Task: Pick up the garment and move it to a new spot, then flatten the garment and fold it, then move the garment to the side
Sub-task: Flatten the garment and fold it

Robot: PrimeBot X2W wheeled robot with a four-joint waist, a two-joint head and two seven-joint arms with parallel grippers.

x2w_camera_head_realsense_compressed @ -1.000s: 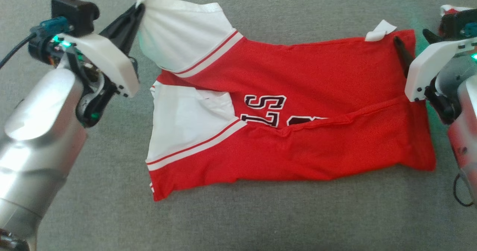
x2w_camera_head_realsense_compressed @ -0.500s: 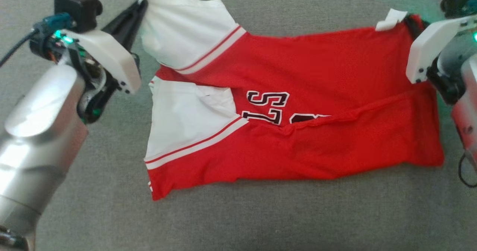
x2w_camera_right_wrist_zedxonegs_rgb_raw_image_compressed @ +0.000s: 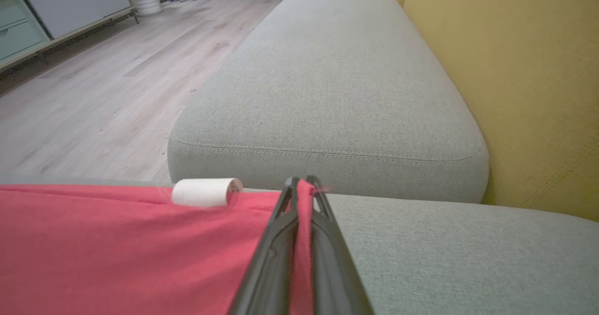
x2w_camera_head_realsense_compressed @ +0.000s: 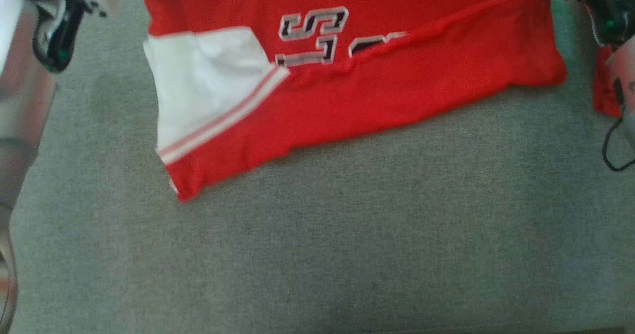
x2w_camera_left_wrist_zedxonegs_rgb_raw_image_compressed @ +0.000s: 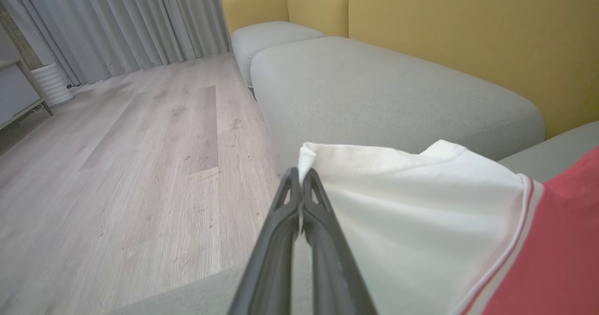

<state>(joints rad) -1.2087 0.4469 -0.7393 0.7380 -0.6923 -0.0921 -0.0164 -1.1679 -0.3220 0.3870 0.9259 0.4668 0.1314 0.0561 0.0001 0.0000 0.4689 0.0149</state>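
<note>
Red-and-white garment [x2w_camera_head_realsense_compressed: 377, 91]: lies spread across the grey sofa seat [x2w_camera_head_realsense_compressed: 347, 254], with a fold partly covering the black lettering; near edge rests on the cushion.
Left claw [x2w_camera_left_wrist_zedxonegs_rgb_raw_image_compressed: 300, 177]: closed, pinching the corner of the white sleeve [x2w_camera_left_wrist_zedxonegs_rgb_raw_image_compressed: 412, 207].
Right claw [x2w_camera_right_wrist_zedxonegs_rgb_raw_image_compressed: 303, 184]: closed, red hem clamped between its fingers.
White tag [x2w_camera_right_wrist_zedxonegs_rgb_raw_image_compressed: 206, 192]: curled, on the red edge near the right claw.
Surroundings: yellow backrest [x2w_camera_left_wrist_zedxonegs_rgb_raw_image_compressed: 468, 39] behind the seat; pale wood floor [x2w_camera_left_wrist_zedxonegs_rgb_raw_image_compressed: 140, 146] alongside.

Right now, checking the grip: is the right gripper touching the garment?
Touching. The right wrist view shows the right gripper shut on the garment, red cloth pinched between its fingers.
</note>
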